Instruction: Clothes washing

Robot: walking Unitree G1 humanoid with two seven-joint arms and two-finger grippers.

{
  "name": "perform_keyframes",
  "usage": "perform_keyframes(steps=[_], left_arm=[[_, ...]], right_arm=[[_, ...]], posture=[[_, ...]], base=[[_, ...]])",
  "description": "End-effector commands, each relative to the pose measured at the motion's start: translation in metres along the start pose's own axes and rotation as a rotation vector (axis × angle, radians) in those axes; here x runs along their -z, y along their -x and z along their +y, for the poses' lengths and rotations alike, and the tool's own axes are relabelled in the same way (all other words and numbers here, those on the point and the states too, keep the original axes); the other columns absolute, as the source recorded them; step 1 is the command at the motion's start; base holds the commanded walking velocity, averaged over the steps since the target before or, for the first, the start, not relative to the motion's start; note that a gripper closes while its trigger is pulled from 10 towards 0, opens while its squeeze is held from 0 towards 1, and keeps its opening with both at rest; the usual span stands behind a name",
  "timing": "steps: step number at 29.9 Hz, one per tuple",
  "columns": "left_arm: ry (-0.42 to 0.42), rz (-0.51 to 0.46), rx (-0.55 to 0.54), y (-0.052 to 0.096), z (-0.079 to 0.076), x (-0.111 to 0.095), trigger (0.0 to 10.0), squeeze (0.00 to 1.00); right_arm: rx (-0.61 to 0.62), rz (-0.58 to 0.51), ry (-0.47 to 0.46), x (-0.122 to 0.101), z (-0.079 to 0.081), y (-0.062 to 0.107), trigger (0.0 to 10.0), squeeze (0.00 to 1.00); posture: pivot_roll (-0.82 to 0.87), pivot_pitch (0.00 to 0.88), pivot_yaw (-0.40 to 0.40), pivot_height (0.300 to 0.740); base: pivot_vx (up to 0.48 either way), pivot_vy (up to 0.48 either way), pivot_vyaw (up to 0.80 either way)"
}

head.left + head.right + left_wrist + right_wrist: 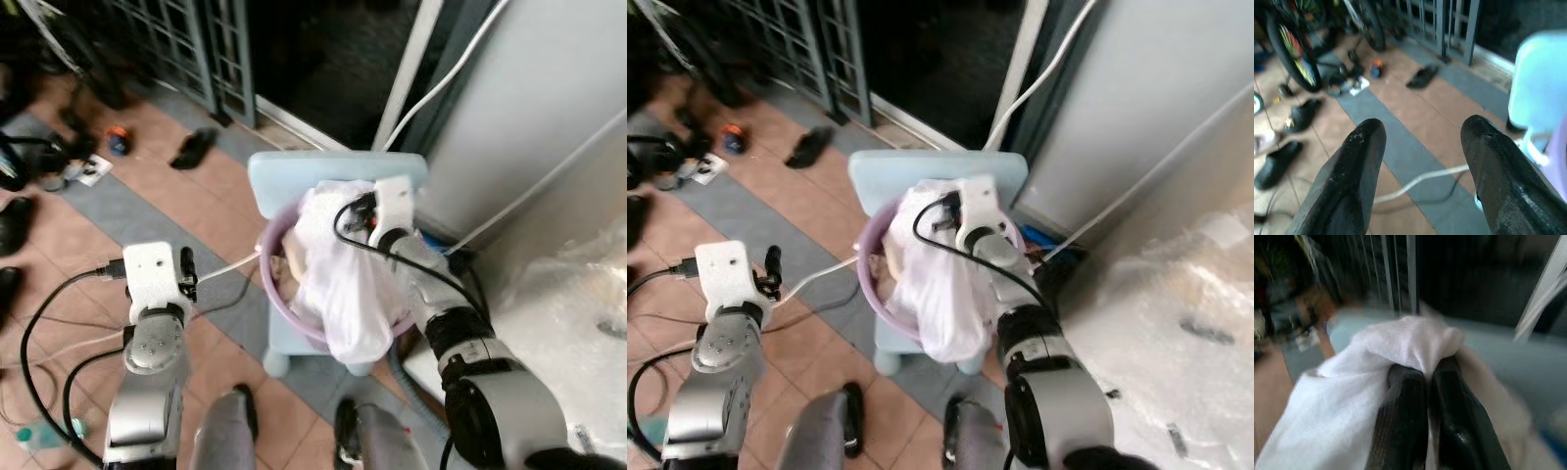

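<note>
Over a pale blue stool, the right gripper pinches a white garment.

Its two black fingers are pressed together on a fold of the cloth, which drapes down over the rim of a purple basin sitting on the stool. Off to the robot's left, the left gripper hangs above the tiled floor with its fingers spread apart and nothing between them. A white hose runs across the tiles, and black sandals lie further off.
</note>
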State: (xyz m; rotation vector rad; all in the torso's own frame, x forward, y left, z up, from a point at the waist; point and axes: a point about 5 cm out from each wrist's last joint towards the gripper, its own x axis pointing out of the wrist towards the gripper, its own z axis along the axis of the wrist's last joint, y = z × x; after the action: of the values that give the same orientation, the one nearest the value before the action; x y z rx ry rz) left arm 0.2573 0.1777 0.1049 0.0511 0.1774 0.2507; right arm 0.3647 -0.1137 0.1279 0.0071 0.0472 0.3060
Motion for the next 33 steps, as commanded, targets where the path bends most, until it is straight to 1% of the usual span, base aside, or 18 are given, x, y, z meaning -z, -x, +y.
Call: perform_keyframes(steps=[1, 3, 4, 6, 7, 10, 12, 13, 15, 16, 22, 24, 25, 26, 27, 28, 30, 33], left_arm=[[0.000, 0.008, 0.020, -0.002, -0.004, 0.003, 10.0, 0.00], [0.007, -0.010, 0.060, -0.009, -0.015, -0.002, 10.0, 0.00], [0.007, -0.010, 0.060, -0.009, -0.015, -0.002, 10.0, 0.00], [-0.010, -0.045, 0.093, -0.013, -0.027, -0.010, 10.0, 0.00], [-0.010, -0.045, 0.093, -0.013, -0.027, -0.010, 10.0, 0.00], [-0.032, -0.065, 0.141, -0.013, -0.034, -0.011, 10.0, 0.00], [-0.037, -0.066, 0.152, -0.013, -0.035, -0.010, 10.0, 0.00], [-0.037, -0.068, 0.161, -0.014, -0.035, -0.009, 10.0, 0.00], [-0.037, -0.071, 0.167, -0.015, -0.036, -0.008, 10.0, 0.00], [-0.034, -0.077, 0.168, -0.016, -0.036, -0.009, 10.0, 0.00], [-0.029, -0.087, 0.164, -0.017, -0.038, -0.011, 10.0, 0.00], [-0.029, -0.090, 0.157, -0.017, -0.037, -0.010, 10.0, 0.00], [-0.029, -0.090, 0.157, -0.017, -0.037, -0.010, 10.0, 0.00], [-0.030, -0.091, 0.155, -0.017, -0.036, -0.009, 10.0, 0.00], [-0.030, -0.092, 0.154, -0.017, -0.036, -0.009, 10.0, 0.00], [-0.030, -0.092, 0.154, -0.017, -0.036, -0.009, 10.0, 0.00], [-0.027, -0.097, 0.153, -0.017, -0.038, -0.009, 10.0, 0.00], [-0.022, -0.104, 0.153, -0.018, -0.040, -0.010, 10.0, 0.00]], right_arm=[[0.012, -0.085, -0.007, -0.013, -0.003, 0.007, 0.0, 0.00], [0.039, -0.170, -0.024, -0.022, -0.004, 0.026, 0.0, 0.00], [0.039, -0.170, -0.024, -0.022, -0.004, 0.026, 0.0, 0.00], [0.065, -0.225, -0.031, -0.025, -0.002, 0.047, 0.0, 0.00], [0.065, -0.225, -0.031, -0.025, -0.002, 0.047, 0.0, 0.00], [0.077, -0.264, 0.008, -0.022, 0.002, 0.073, 0.0, 0.00], [0.078, -0.262, 0.017, -0.020, 0.003, 0.077, 0.0, 0.00], [0.085, -0.248, 0.021, -0.018, 0.002, 0.080, 5.0, 0.00], [0.091, -0.231, 0.020, -0.018, 0.002, 0.084, 5.0, 0.00], [0.099, -0.214, 0.026, -0.018, 0.001, 0.084, 10.0, 0.00], [0.122, -0.201, 0.033, -0.022, -0.004, 0.082, 10.0, 0.00], [0.125, -0.232, 0.065, -0.033, -0.005, 0.078, 10.0, 0.00], [0.125, -0.232, 0.065, -0.033, -0.005, 0.078, 10.0, 0.00], [0.120, -0.247, 0.080, -0.038, -0.004, 0.076, 10.0, 0.00], [0.099, -0.275, 0.120, -0.046, 0.000, 0.072, 10.0, 0.00], [0.099, -0.275, 0.120, -0.046, 0.000, 0.072, 10.0, 0.00], [0.073, -0.305, 0.165, -0.056, 0.007, 0.067, 10.0, 0.00], [0.059, -0.324, 0.174, -0.064, 0.010, 0.062, 10.0, 0.00]], posture=[[0.04, 0.023, 0.028, 0.740], [0.03, 0.011, 0.054, 0.740], [0.03, 0.011, 0.054, 0.740], [0.02, 0.004, 0.068, 0.740], [0.02, 0.004, 0.068, 0.740], [0.00, 0.000, 0.083, 0.740], [-0.01, 0.000, 0.083, 0.740], [-0.01, 0.000, 0.086, 0.740], [-0.01, 0.000, 0.086, 0.740], [-0.01, 0.000, 0.086, 0.740], [-0.01, 0.000, 0.082, 0.740], [-0.01, 0.000, 0.075, 0.740], [-0.01, 0.000, 0.075, 0.740], [-0.01, 0.000, 0.075, 0.740], [-0.01, 0.000, 0.076, 0.740], [-0.01, 0.000, 0.076, 0.740], [-0.01, 0.002, 0.074, 0.740], [-0.01, 0.003, 0.070, 0.740]], base=[[0.000, 0.000, 0.00], [0.000, 0.000, 0.00], [0.000, 0.000, 0.00], [0.000, 0.000, 0.00], [0.000, 0.000, 0.00], [0.000, 0.000, 0.00], [0.000, 0.000, 0.00], [0.000, 0.000, 0.00], [0.000, 0.000, 0.00], [0.000, 0.000, 0.00], [0.000, -0.204, -0.54], [0.000, -0.249, -0.79], [0.000, -0.251, -0.80], [0.000, -0.251, -0.80], [0.000, -0.262, -0.80], [0.000, -0.262, -0.80], [0.000, -0.268, -0.80], [0.000, -0.289, -0.80]])
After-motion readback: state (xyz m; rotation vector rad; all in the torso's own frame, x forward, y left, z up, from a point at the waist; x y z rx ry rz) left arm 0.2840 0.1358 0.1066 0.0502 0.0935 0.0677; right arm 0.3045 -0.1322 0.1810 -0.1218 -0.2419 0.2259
